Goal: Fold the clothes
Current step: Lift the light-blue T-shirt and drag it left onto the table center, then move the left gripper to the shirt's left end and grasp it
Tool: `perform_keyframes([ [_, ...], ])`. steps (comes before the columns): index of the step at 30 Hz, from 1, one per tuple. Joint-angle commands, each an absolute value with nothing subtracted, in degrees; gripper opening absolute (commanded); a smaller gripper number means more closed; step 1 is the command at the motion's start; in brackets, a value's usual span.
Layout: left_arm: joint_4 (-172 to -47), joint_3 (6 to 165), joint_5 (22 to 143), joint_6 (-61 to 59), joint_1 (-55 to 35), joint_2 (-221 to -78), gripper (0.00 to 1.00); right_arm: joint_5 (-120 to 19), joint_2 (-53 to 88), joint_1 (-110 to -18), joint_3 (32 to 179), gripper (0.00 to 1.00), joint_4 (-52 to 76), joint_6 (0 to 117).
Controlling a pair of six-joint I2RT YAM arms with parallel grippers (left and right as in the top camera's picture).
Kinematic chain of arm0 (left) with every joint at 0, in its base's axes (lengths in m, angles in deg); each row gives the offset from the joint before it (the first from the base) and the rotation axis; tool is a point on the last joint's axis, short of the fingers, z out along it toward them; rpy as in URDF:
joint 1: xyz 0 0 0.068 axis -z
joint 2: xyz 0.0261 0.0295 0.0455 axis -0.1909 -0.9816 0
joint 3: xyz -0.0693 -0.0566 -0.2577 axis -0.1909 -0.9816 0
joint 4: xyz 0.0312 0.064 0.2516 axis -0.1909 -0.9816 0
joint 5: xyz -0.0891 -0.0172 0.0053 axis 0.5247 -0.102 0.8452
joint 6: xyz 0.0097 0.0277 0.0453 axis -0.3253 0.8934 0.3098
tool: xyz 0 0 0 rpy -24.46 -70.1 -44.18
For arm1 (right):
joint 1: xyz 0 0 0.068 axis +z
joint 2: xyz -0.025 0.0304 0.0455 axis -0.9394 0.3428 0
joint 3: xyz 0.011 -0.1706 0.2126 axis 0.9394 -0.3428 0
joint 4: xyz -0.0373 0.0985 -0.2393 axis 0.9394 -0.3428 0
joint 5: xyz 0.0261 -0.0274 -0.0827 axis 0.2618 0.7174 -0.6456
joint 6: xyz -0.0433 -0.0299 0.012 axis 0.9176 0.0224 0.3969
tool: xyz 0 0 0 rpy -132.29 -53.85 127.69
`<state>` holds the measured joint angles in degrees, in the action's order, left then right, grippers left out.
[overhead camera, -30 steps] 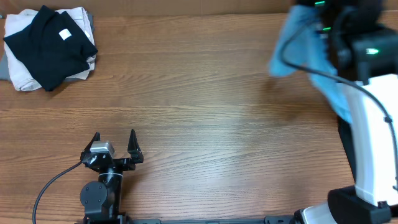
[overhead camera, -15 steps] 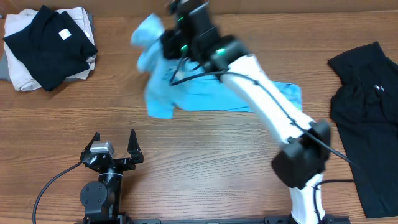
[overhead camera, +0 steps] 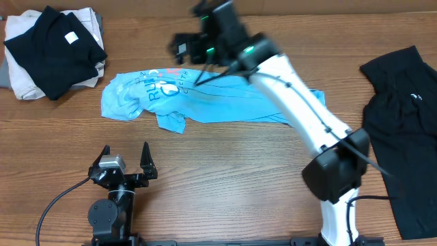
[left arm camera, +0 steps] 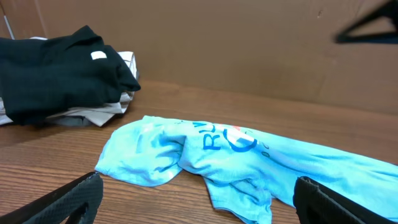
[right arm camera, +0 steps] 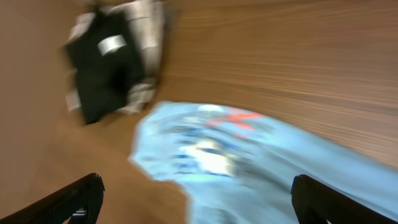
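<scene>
While the light blue T-shirt (overhead camera: 205,101) is lying bunched in a strip across the table (overhead camera: 225,178), with the right gripper (overhead camera: 183,49) hovering spread and empty beside it and the left gripper (overhead camera: 126,157) sitting equally spread nearby, folding now is risking trapped creases.

Far left on the wooden desk (overhead camera: 232,171): folded black garment (overhead camera: 51,58) with white label (overhead camera: 70,38), stacked on beige cloth (overhead camera: 83,19). At the right edge: another black garment (overhead camera: 399,123), spread out, rumpled.
</scene>
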<state>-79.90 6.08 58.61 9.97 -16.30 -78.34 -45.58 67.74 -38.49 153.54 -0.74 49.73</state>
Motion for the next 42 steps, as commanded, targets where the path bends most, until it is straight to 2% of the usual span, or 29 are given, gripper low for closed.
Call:
perform_keyframes([
  [1,-79.81,5.68,58.24,11.06,-16.61,-77.72,1.0,-46.13,61.75,-47.24,155.95,1.0,-6.4,49.62],
  [10,-79.81,5.68,58.22,11.04,-16.61,-77.72,1.0,-37.6,59.44,-65.46,155.79,1.0,-27.47,52.02],
  [20,-79.0,5.68,58.41,10.8,-16.61,-77.72,1.0,-42.59,59.52,-74.36,155.77,1.0,-39.99,53.12],
  [23,-76.73,5.68,65.32,6.45,-16.61,-77.72,1.0,-42.81,59.52,-74.53,155.77,1.0,-41.52,53.12],
  [27,-70.0,5.7,81.74,5.27,-16.61,-77.72,1.0,-44.75,59.52,-74.47,155.77,1.0,-41.79,53.1],
  [31,-67.46,8.66,85.14,1.79,-16.61,-77.79,1.0,-44.75,59.61,-74.47,155.77,1.0,-41.24,53.1],
  [37,-79.46,23.69,84.42,11.89,-16.61,-84.67,1.0,-44.75,59.61,-74.49,155.77,1.0,-40.52,53.12],
  [42,-96.4,39.34,82.7,16.81,-16.61,-102.79,1.0,-44.73,59.61,-74.49,155.77,1.0,-40.52,53.1],
])
